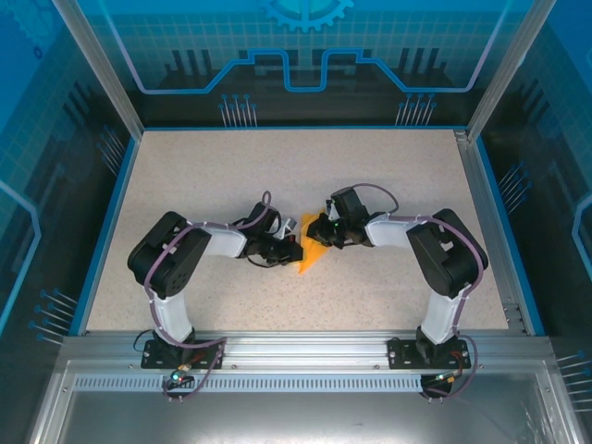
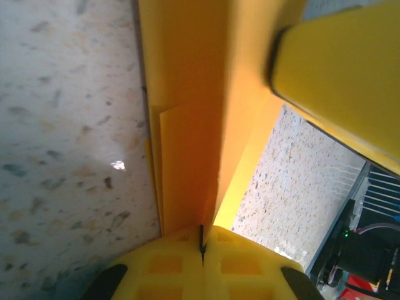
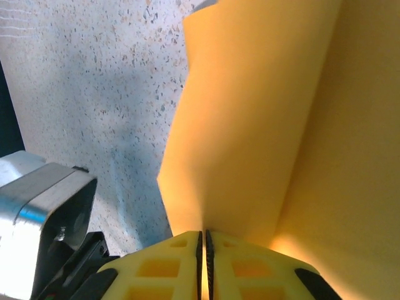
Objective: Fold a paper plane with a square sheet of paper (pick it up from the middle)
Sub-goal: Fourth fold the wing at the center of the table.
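The folded orange-yellow paper point(image 1: 310, 256) hangs between both grippers at the table's middle, its point aimed at the near edge. My left gripper point(image 1: 289, 242) is shut on its left side; in the left wrist view the layered sheet point(image 2: 190, 137) runs up from the closed yellow fingers point(image 2: 169, 259), with the other gripper's yellow finger point(image 2: 340, 75) at upper right. My right gripper point(image 1: 319, 231) is just opening on the paper's far right part; in the right wrist view the sheet point(image 3: 262, 125) rises, creased, from the slightly parted fingers point(image 3: 162, 269).
The speckled table point(image 1: 277, 176) is bounded by a blue rim and metal frame posts point(image 1: 97, 65). Both arm bases point(image 1: 176, 347) stand on the near rail. The left gripper's grey body point(image 3: 44, 200) sits close to my right gripper.
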